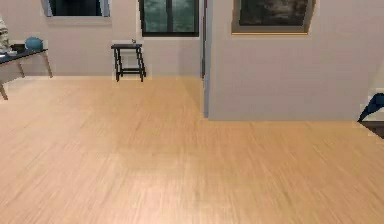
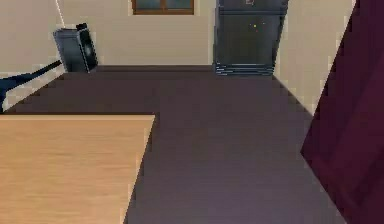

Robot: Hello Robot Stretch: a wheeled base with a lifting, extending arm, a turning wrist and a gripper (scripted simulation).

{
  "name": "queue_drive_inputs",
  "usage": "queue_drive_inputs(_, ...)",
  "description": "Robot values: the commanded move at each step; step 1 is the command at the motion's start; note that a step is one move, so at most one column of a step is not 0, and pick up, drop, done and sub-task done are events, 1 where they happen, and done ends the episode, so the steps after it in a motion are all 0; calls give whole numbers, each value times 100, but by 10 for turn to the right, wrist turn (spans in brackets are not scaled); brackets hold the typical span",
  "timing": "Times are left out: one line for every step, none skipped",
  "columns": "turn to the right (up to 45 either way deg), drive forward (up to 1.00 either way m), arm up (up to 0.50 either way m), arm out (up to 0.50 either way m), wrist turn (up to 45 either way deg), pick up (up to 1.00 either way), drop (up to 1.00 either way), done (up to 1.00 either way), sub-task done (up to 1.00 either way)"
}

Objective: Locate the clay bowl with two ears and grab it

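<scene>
Pale wood floor [image 1: 150, 150]: bare boards spanning the forward view up to the far wall.
Partition wall [image 1: 290, 70]: stands right of the forward view's middle and hides whatever lies behind it.
Dark floor [image 2: 230, 120]: adjoins the boards in the arm side view.
Maroon curtain [image 2: 352, 110]: hangs at the arm side view's right edge.
Dark cabinet [image 2: 248, 38]: stands against the far wall in the arm side view.
Counter [image 1: 22, 62]: at the forward view's far left, cut by the edge, carrying small things.
Black stand [image 1: 128, 58]: near the far wall, well apart from the counter.
Teal blob [image 1: 34, 44]: rounded, resting on the counter, too small to name.
Clay bowl: its place cannot be told. The teal blob is the only bowl-like shape, and its colour argues against clay.
Jaws: their state cannot be told from these pictures.
Risk: driving to the counter on so weak a cue may waste the approach. The hidden space behind the partition wall may go unsearched, and a tight turn could clip that wall's corner.
</scene>
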Motion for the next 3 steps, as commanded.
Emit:
queue_drive_inputs(-330,0,0,0,0,0,0,0,0)
queue_drive_inputs(0,100,0,0,0,0,0,0,0)
queue_drive_inputs(0,100,0,0,0,0,0,0,0)
